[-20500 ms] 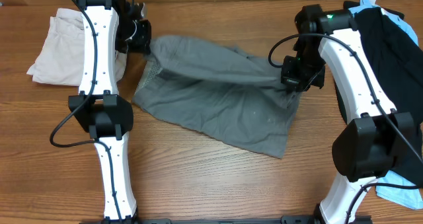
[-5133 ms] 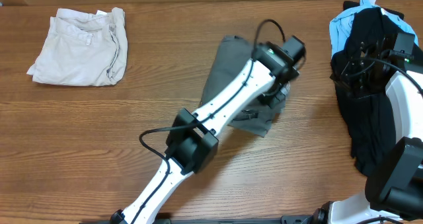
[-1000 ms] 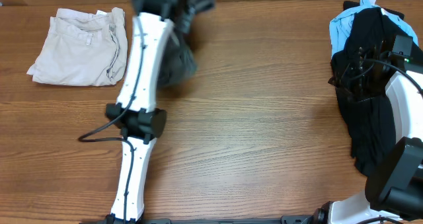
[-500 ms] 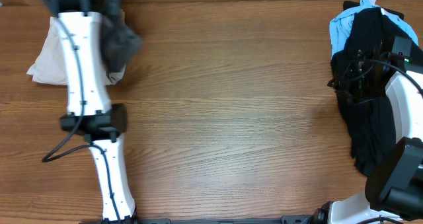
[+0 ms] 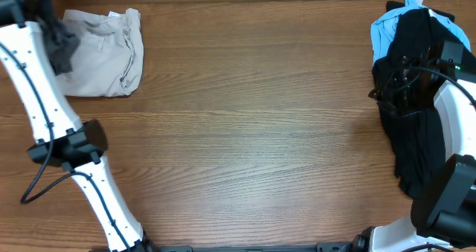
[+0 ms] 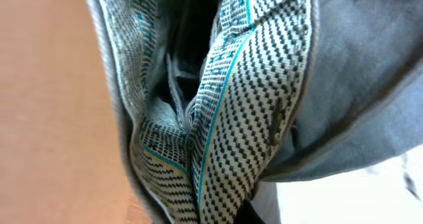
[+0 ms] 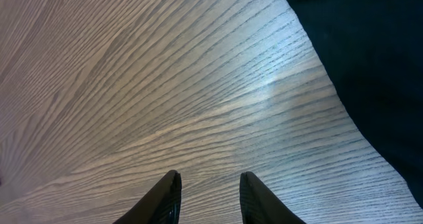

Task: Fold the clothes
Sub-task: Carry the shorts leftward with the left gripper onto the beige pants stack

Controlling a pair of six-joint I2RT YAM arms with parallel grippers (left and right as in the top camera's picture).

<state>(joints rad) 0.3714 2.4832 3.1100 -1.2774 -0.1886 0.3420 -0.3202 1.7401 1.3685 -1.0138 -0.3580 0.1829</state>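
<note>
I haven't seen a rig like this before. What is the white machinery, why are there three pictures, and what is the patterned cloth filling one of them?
These are two white robot arms at a wooden table, a left arm and a right arm. Each ends in a two-finger tool. The wide picture looks down from above. The other two come from a camera on each wrist.

A folded beige garment lies at the table's far left. At the right is a black garment heaped with a light-blue garment.

The left tool holds bunched grey shorts over the beige one's left edge. The patterned cloth is the inside of their waistband, so close that it hides the fingers.

The right tool is open and empty, over bare wood beside the black cloth.
</note>
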